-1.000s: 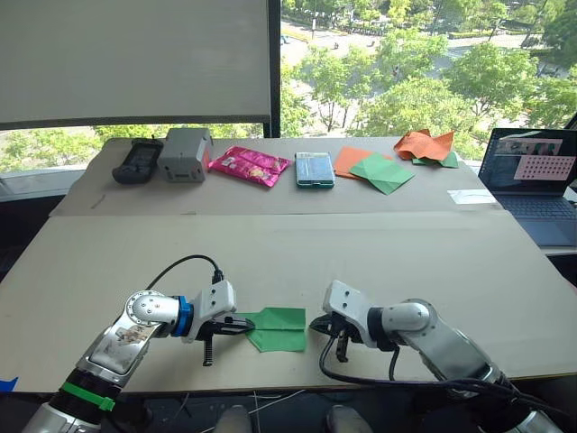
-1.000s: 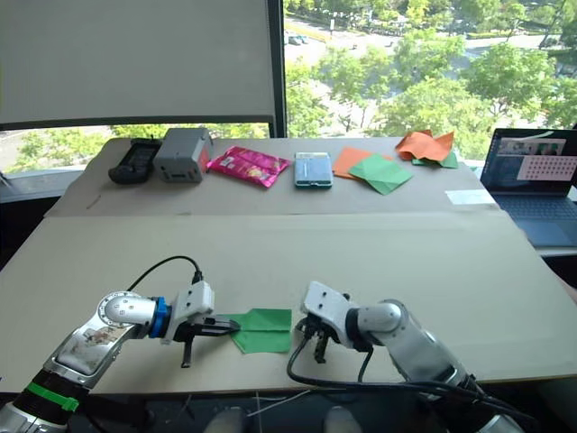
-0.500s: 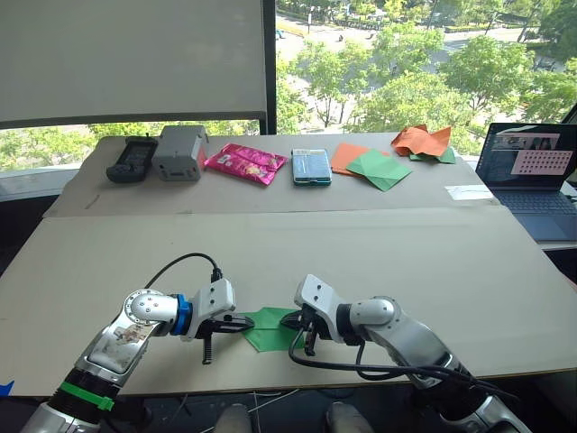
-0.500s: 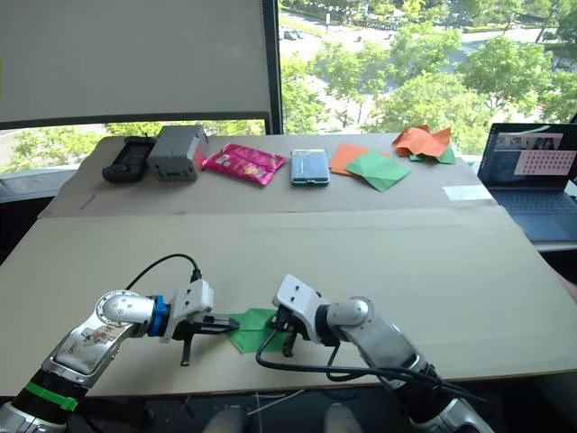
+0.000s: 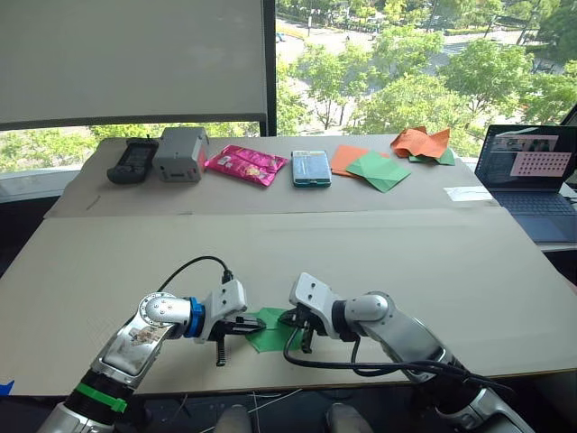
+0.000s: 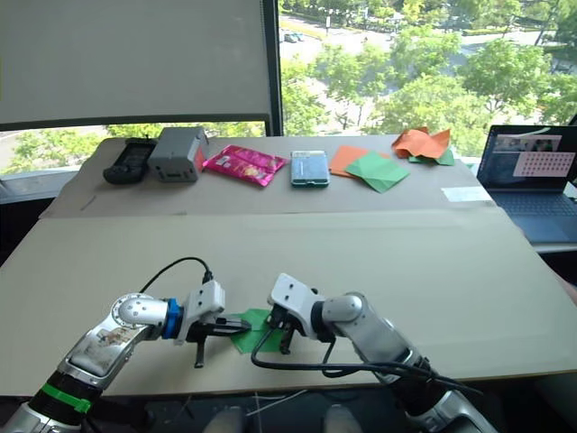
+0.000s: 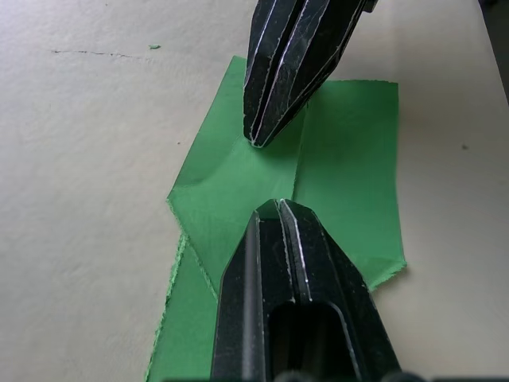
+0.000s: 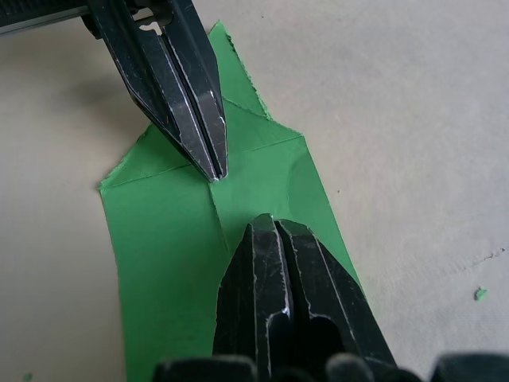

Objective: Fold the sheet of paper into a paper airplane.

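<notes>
The bright green creased sheet of paper [image 5: 269, 328] lies flat on the near part of the wide beige desk [image 5: 361, 262], between the two arms. The left pincer [image 7: 278, 213] has its two black fingers pressed together, and the tip rests on the left part of the sheet. The right pincer [image 8: 266, 227] also has its fingers pressed together, and its tip rests on the right part of the sheet. The two tips point toward each other and stand near each other along the middle crease, but they are not touching. One end of the sheet is folded to a point, with a torn edge beside it.

On the far side of the desk lie a pink foil packet [image 5: 248, 165], a grey box [image 5: 178, 153] and flat green-and-orange paper sheets [image 5: 371, 167].
</notes>
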Tool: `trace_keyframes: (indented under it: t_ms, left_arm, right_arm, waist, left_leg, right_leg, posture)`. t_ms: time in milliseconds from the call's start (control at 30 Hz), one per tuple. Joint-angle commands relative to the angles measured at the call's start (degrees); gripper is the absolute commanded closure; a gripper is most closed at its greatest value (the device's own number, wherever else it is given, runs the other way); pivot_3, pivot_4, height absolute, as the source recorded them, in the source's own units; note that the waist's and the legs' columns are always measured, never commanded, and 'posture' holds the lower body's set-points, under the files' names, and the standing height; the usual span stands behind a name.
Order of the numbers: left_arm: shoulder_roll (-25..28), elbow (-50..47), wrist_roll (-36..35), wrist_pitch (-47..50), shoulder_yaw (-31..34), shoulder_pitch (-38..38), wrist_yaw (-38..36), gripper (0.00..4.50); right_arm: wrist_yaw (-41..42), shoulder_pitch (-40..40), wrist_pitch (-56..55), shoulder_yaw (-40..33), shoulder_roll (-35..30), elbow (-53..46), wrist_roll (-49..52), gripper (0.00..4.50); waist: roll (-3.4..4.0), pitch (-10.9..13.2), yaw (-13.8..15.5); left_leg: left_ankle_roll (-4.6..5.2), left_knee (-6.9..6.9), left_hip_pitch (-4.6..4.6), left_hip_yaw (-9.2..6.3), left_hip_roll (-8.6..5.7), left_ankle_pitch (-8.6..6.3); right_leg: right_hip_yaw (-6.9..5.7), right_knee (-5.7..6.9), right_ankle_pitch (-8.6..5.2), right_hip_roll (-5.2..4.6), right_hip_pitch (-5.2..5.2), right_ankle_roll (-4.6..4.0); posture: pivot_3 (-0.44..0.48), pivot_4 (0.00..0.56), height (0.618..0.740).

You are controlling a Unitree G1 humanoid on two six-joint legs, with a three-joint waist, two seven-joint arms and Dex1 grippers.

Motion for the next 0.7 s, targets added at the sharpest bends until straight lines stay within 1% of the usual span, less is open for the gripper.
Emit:
trace_keyframes:
  t_ms: [33,167,300,500,700]
  left_arm:
    - [-0.2,0.4,1.4,0.7,-1.8,1.1,0.7,4.5]
    - [-0.3,1.6,2.7,0.2,-2.8,1.0,1.0,4.5]
    - [1.2,2.9,3.7,-1.3,-3.3,2.0,0.2,4.5]
    - [3.9,5.2,4.4,-3.8,-2.4,3.9,0.2,4.5]
    - [4.8,5.8,3.6,-4.0,-1.0,5.9,0.0,4.5]
  right_arm:
    - [-0.8,1.3,3.6,1.9,-0.6,2.4,-1.7,4.49]
    - [-1.2,1.3,4.4,1.9,-0.3,1.9,-1.6,4.49]
    - [-1.8,0.8,5.5,1.5,0.0,2.2,-1.5,4.49]
    - [-1.9,0.6,6.3,1.6,0.0,1.5,-1.4,4.49]
    - [-2.1,0.5,6.5,1.6,0.1,1.4,-1.1,4.49]
  waist:
    - [0.02,-0.1,0.0]
    - [0.02,-0.2,0.1]
    - [0.0,-0.3,0.0]
    - [0.02,-0.4,-0.2]
    - [0.04,-0.4,-0.4]
  left_leg:
    - [0.0,0.0,0.0,0.0,0.0,0.0]
    - [0.0,0.0,0.0,0.0,0.0,0.0]
    - [0.0,0.0,0.02,0.0,0.0,0.0]
    - [0.0,-0.01,0.07,0.0,0.01,0.0]
    - [0.0,-0.03,0.08,0.0,0.02,-0.01]
  right_leg:
    - [0.0,0.0,0.0,0.0,0.0,0.0]
    - [0.0,-0.01,0.0,0.0,0.01,0.0]
    - [0.0,-0.01,0.0,0.0,0.01,0.0]
    - [0.0,0.0,0.0,0.0,0.01,0.0]
    - [0.0,0.0,0.0,-0.01,0.0,0.0]
  posture:
    - [0.0,0.15,0.721]
    - [0.0,0.15,0.721]
    - [0.0,0.15,0.721]
    - [0.0,0.15,0.721]
    - [0.0,0.15,0.721]
